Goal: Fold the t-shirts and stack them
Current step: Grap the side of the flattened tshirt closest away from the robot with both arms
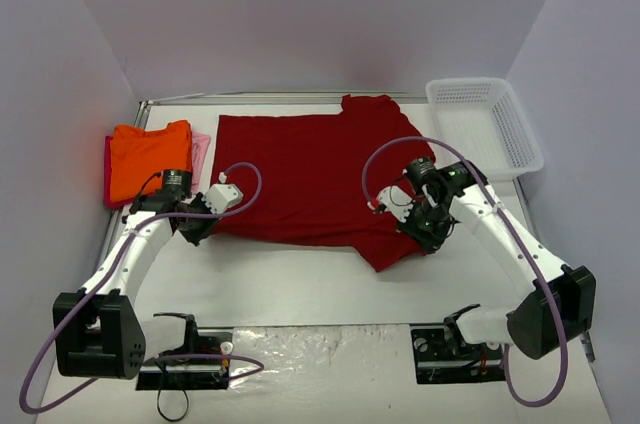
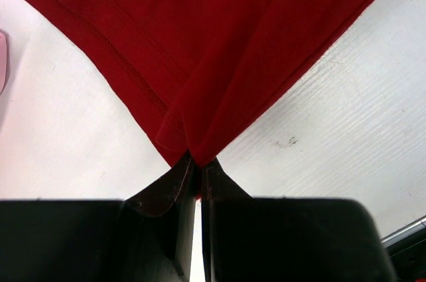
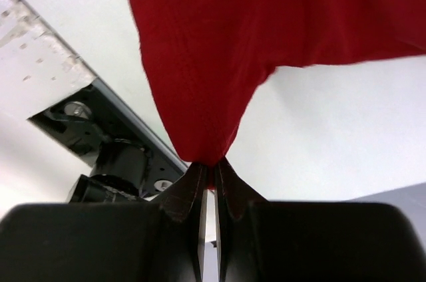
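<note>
A large dark red t-shirt (image 1: 310,174) lies spread across the middle of the table. My left gripper (image 1: 200,229) is shut on its near left corner; the left wrist view shows the red cloth (image 2: 200,49) pinched between the jaws. My right gripper (image 1: 425,232) is shut on its near right part, by the sleeve; the right wrist view shows the red cloth (image 3: 213,62) bunched in the jaws and lifted. A folded bright orange t-shirt (image 1: 145,156) lies at the far left on top of a pale pink one (image 1: 201,151).
A white plastic mesh basket (image 1: 484,126) stands at the far right of the table. The arm bases (image 1: 190,354) sit at the near edge. Pale walls close in the table on three sides.
</note>
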